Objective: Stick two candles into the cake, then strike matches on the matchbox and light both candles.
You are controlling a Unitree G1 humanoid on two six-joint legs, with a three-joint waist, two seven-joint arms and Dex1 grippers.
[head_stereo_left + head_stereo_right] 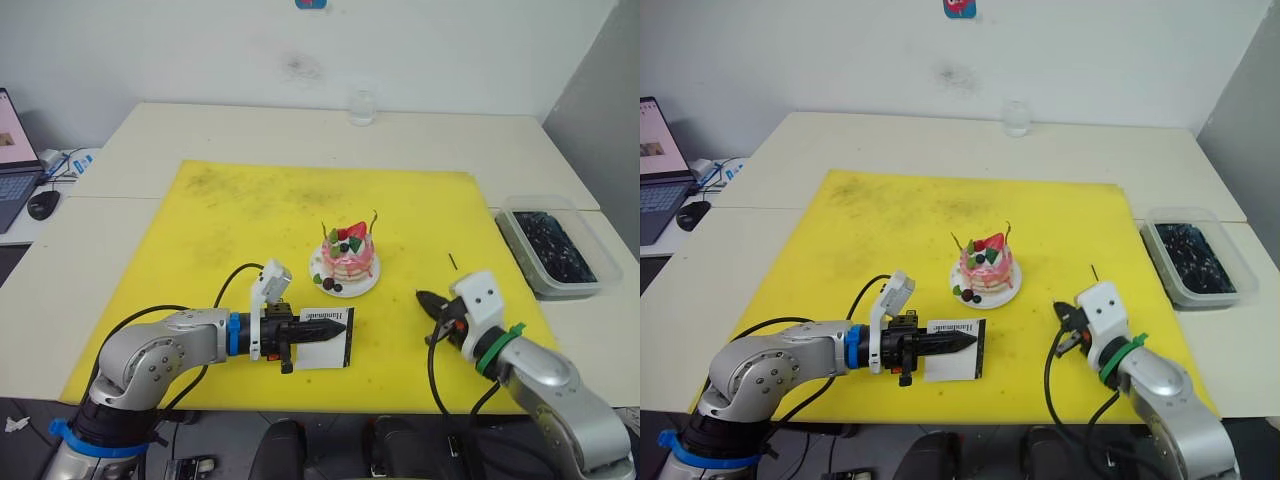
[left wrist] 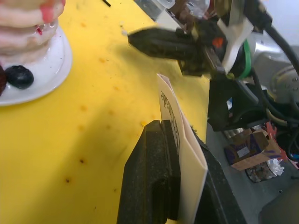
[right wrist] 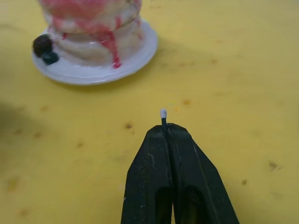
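While left fingers (image 2: 159, 154) clamp matchbox (image 1: 325, 338), right fingers (image 3: 170, 154) pinch match (image 3: 163, 115).

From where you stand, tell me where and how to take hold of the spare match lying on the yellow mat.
Grip the match at mid-length, coming straight down from above with the right gripper, which is nearest but now shut on another match. It lies flat and thin on the mat, so the fingers should straddle it crosswise.

Left pincer (image 1: 962, 343) grips the matchbox (image 1: 958, 356) near the cake (image 1: 987, 266).
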